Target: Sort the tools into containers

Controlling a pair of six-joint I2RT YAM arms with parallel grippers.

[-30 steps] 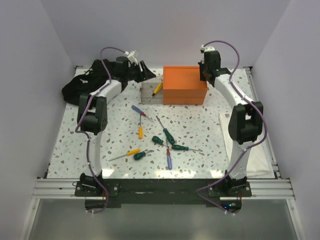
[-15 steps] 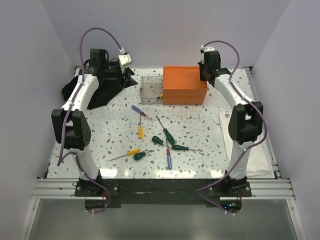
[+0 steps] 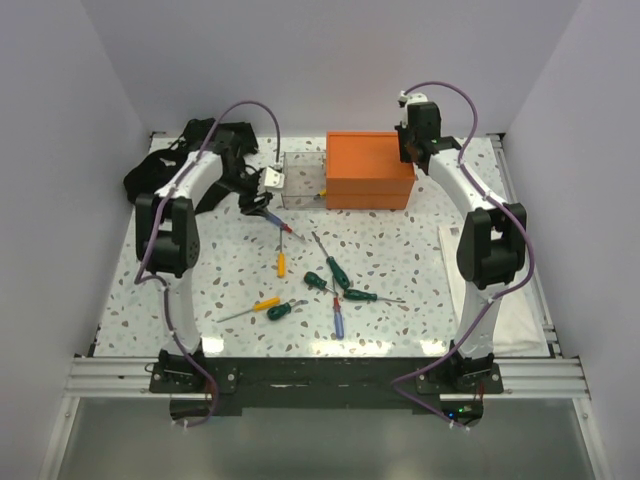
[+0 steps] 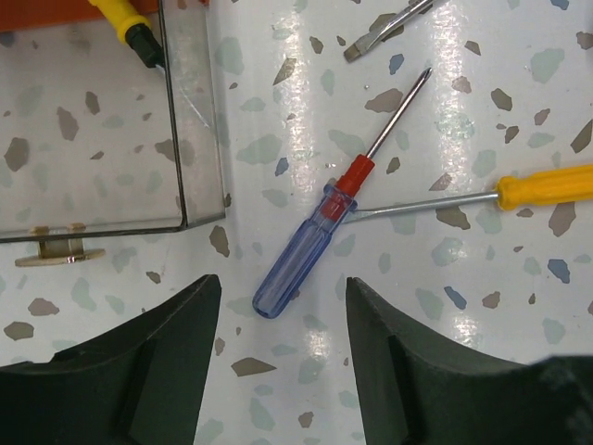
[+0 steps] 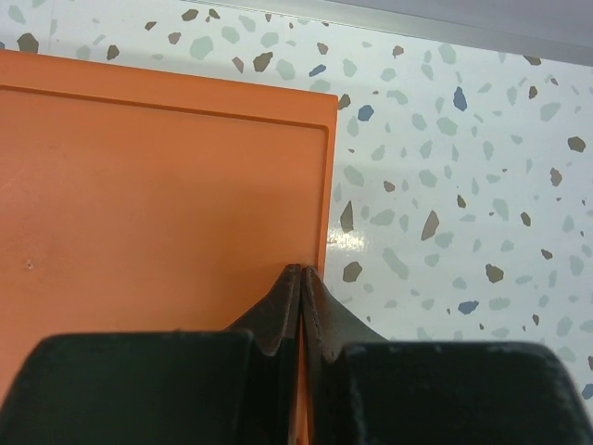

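My left gripper [image 3: 262,200] is open and low over the table, just in front of the clear bin [image 3: 300,180]. In the left wrist view the butt of a blue-handled screwdriver [image 4: 301,264] lies just ahead of its open jaws [image 4: 283,371]. A yellow-handled screwdriver's tip meets that one's handle. Another yellow screwdriver [image 4: 120,14] lies inside the bin [image 4: 93,130]. My right gripper [image 5: 303,272] is shut on the right edge of the orange box [image 5: 157,204]. It is at the box's back right corner [image 3: 410,150].
Several more screwdrivers lie mid-table: green ones [image 3: 333,265] [image 3: 360,296] [image 3: 280,310], a yellow one [image 3: 265,304] and a blue one [image 3: 338,320]. A black cloth heap [image 3: 165,170] sits back left. A white sheet [image 3: 520,300] lies along the right edge.
My left arm left the bin, swung back over the black cloth, then came down in front of the bin over the blue screwdriver. The yellow screwdriver stays in the bin. The right arm is still.
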